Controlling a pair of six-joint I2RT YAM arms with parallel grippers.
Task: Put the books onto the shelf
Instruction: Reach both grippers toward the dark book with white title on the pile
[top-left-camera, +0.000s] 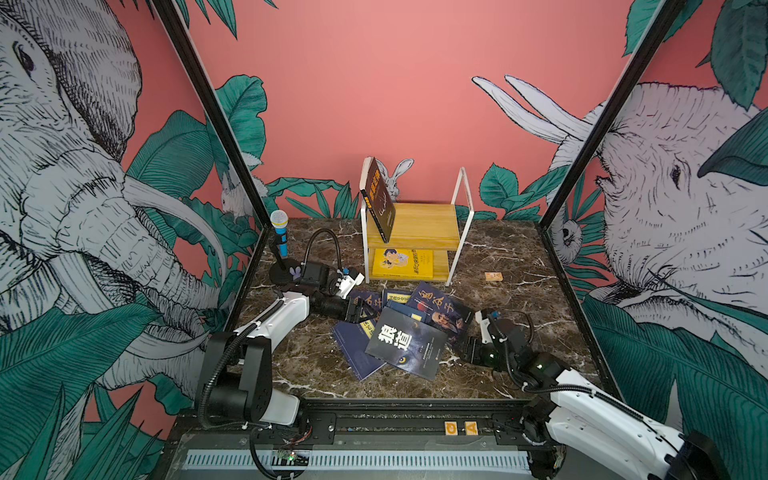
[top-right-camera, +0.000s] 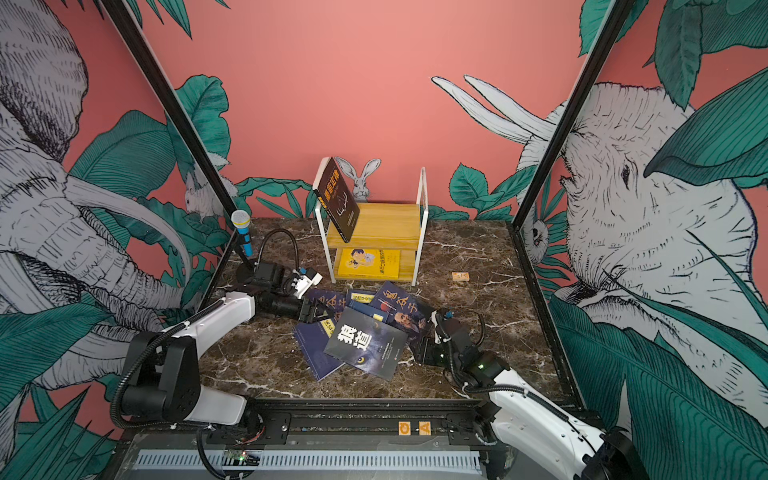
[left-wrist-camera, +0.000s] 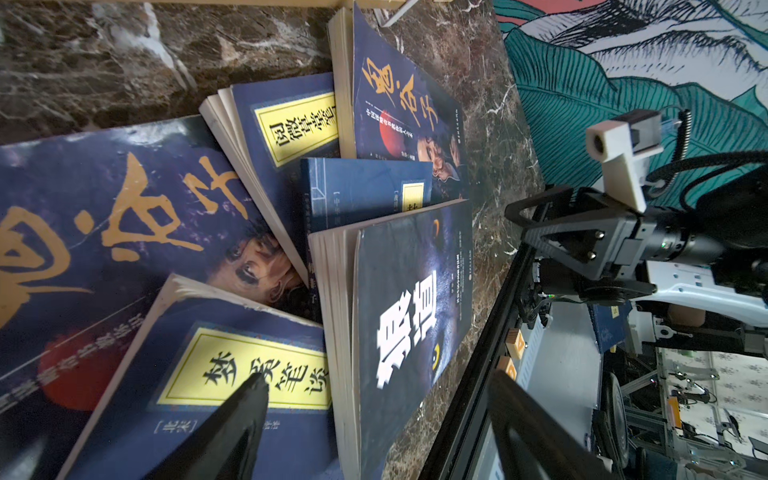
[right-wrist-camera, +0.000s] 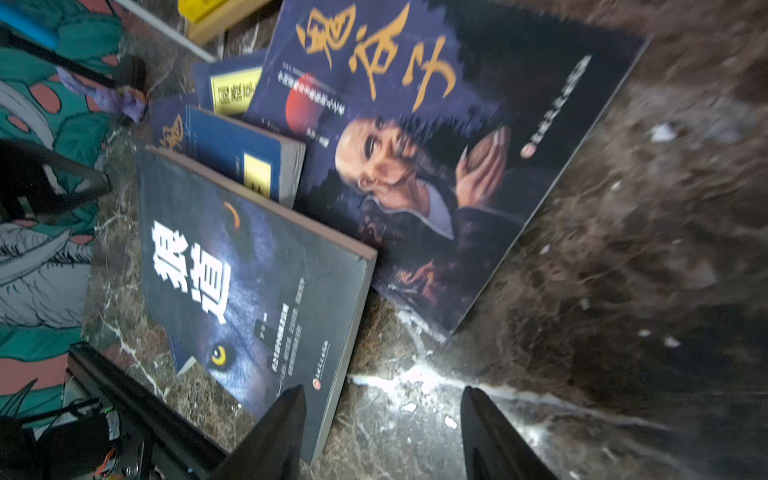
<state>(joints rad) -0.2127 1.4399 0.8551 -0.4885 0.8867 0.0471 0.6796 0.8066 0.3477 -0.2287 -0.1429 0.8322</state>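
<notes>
Black book (top-left-camera: 405, 345) face-up, long side facing shelf (top-left-camera: 428, 226).

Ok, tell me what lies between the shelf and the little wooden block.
Nothing: only bare marble tabletop separates the shelf from the wooden block, in both top views.

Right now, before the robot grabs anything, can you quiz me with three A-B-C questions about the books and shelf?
1. Where is the yellow book? A. the shelf's lower board B. its top board C. behind it
2. What colour are the big characters on the black book atop the pile? A. red B. white C. green
3. How does the book with orange lettering sit on the top board? A. flat B. tilted C. held by a gripper

1 A: it lies under the top board. 2 B: they are plainly white. 3 B: it leans toward the left frame.
</notes>
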